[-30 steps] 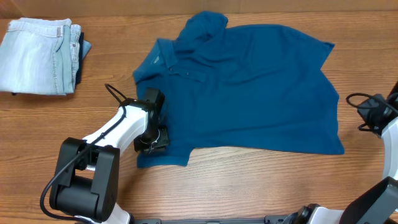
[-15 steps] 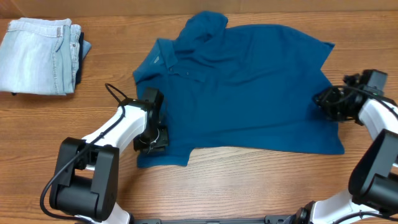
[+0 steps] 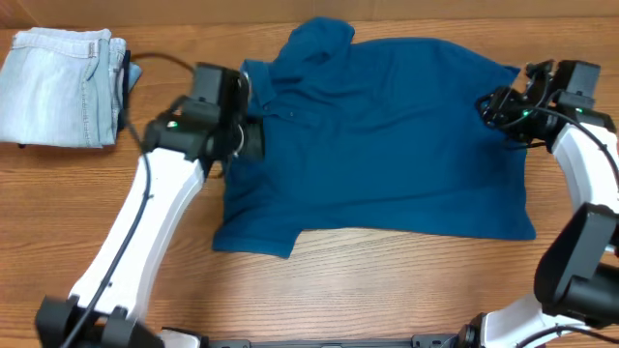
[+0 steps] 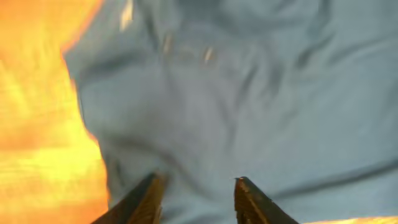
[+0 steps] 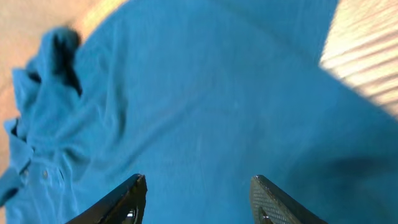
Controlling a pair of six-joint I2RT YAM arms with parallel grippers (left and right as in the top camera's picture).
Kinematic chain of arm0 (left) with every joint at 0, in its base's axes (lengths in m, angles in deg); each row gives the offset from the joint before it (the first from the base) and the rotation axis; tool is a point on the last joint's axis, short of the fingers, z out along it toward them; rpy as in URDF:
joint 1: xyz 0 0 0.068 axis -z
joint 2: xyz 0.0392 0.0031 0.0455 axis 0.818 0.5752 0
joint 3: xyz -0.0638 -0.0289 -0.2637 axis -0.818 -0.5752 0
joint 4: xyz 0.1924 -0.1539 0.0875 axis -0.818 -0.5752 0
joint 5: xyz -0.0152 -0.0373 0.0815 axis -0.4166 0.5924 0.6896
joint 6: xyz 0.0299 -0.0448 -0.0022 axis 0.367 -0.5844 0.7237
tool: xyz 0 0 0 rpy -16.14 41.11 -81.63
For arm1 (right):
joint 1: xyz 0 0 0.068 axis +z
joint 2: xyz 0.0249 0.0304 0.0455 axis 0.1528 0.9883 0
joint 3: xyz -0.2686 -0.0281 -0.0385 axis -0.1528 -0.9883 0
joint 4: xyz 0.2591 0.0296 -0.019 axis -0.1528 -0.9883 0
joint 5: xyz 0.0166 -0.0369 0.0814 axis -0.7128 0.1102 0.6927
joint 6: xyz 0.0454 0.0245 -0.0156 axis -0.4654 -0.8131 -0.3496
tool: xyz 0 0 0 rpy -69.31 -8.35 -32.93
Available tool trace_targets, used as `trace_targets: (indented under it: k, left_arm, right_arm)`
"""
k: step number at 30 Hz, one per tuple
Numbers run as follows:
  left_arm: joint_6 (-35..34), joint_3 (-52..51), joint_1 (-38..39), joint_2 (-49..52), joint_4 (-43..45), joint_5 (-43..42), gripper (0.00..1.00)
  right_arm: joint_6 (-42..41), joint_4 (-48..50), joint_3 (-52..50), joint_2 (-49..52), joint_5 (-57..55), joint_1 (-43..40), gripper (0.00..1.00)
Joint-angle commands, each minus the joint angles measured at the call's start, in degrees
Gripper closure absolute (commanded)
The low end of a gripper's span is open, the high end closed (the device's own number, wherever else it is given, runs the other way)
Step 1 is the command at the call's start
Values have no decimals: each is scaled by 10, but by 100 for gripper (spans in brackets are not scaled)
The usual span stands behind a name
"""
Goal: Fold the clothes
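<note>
Overhead view of a wooden table [image 3: 387,300]. A teal polo shirt [image 3: 387,145] lies spread flat, filling the centre and reaching toward 3 o'clock, with its collar toward 11 o'clock. Its long lower edge runs almost straight along the 6 o'clock side, and a broad strip of bare wood lies below it. Folded pale jeans [image 3: 53,87] sit at 10 o'clock, apart from the shirt, with bare wood between them.

The white left arm [image 3: 145,222] rises from 7 o'clock and stretches diagonally to the shirt's 9 o'clock edge. The left gripper [image 3: 253,140] sits over the fabric just below the collar. In the blurred wrist view, the left gripper [image 4: 196,180] is parted and empty, with shirt showing through the gap.

The right arm [image 3: 580,164] climbs the 3 o'clock side of the table. The right gripper [image 3: 491,108] is over the shirt's 2 o'clock corner, pointing toward 9 o'clock. Its wrist view shows the right gripper [image 5: 198,180] spread wide and empty above blue cloth. Neither one touches the fabric.
</note>
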Motion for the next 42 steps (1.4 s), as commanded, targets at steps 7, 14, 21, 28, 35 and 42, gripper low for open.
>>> trace_targets:
  k: [7, 14, 21, 28, 35, 42]
  left_arm:
    - [67, 0, 6, 52, -16, -19, 56]
    - [136, 0, 41, 52, -41, -79, 57]
    - [73, 0, 103, -46, -111, 69, 58]
    - [-1, 0, 111, -209, -167, 142, 47]
    - [-2, -71, 110, -213, -185, 143, 42]
    - [-7, -232, 110, -138, -61, 89, 42]
  right_arm:
    - [-19, -207, 10, 25, 26, 39, 47]
    - [71, -294, 10, 5, 105, 65, 46]
    - [83, -282, 10, -136, 66, 72, 42]
    - [15, -321, 10, -343, -49, 70, 25]
    - [-30, -394, -2, -359, -71, 52, 17]
    - [-54, -393, -75, -270, -71, 40, 16]
